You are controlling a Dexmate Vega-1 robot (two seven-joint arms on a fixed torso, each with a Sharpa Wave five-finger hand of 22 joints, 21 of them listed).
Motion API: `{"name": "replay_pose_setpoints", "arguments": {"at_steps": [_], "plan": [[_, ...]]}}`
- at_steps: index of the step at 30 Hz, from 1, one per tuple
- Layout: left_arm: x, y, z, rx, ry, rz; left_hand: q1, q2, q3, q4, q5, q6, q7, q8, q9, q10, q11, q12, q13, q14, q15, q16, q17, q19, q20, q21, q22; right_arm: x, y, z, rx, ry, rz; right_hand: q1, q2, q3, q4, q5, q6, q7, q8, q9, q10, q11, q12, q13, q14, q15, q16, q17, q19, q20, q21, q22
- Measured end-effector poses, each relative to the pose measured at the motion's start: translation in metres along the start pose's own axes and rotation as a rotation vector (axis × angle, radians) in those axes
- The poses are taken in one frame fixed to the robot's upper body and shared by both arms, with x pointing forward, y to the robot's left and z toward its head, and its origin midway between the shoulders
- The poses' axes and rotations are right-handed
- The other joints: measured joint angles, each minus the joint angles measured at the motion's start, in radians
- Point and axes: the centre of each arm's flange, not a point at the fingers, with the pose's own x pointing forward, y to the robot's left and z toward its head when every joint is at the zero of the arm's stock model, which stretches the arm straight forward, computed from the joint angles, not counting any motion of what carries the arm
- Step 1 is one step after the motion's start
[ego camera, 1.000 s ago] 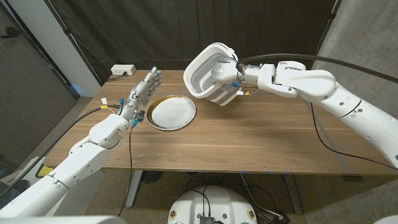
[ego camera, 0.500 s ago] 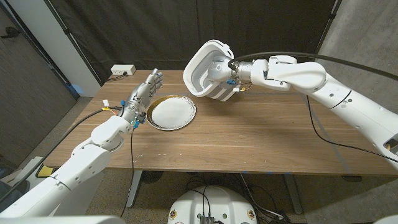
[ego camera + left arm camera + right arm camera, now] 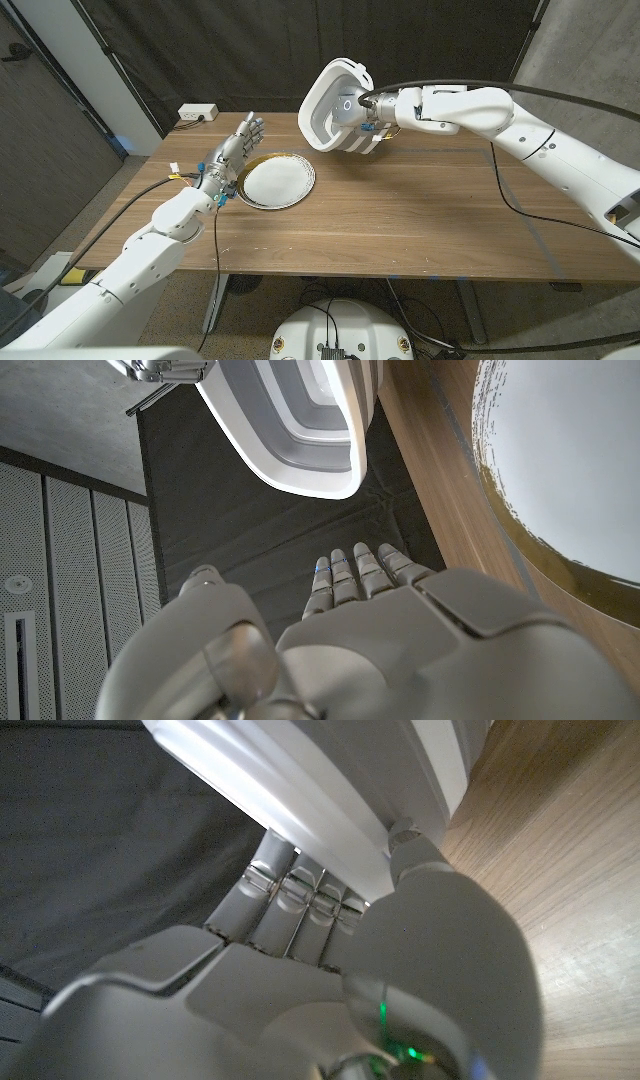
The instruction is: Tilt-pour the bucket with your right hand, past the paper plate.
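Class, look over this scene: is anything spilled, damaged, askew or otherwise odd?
Only the white bucket is askew: the right hand holds it tipped on its side above the table's far edge, beyond the paper plate, which is the pour itself. No spill or damage shows.

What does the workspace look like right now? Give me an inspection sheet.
Surface: wooden table, bare wood in front.
Job's things: white bucket held off the table, tipped on its side, mouth toward the robot's left; paper plate lies flat, nothing on it.
Clutter: nothing seen.
Hands: right hand grips the bucket; left hand holds nothing, fingers apart, beside the plate.
Cables: black cable trails over the table along the right arm.
Surroundings: dark curtain behind; white power strip at the far corner.
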Motion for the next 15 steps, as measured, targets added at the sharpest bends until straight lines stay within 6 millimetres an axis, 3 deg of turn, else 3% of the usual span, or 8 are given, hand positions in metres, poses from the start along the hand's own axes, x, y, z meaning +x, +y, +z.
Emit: {"name": "replay_pose_setpoints", "arguments": {"at_steps": [15], "plan": [[-0.002,-0.001,-0.004,-0.018,-0.02,0.004,0.002,0.002,0.0,0.0,0.0,0.0,0.0,0.0,0.0,0.0,0.0,0.0,0.0,0.0,0.0,0.0,0.0,0.0,0.0,0.0,0.0,0.012,-0.016,-0.006,-0.09,-0.036,0.027,0.0,0.0,0.0,0.0,-0.004,0.002,-0.002,0.002,0.0,0.002,-0.002,-0.001,0.001,0.005,-0.005,-0.006,0.0,0.0,0.0,0.004,0.0]]}}
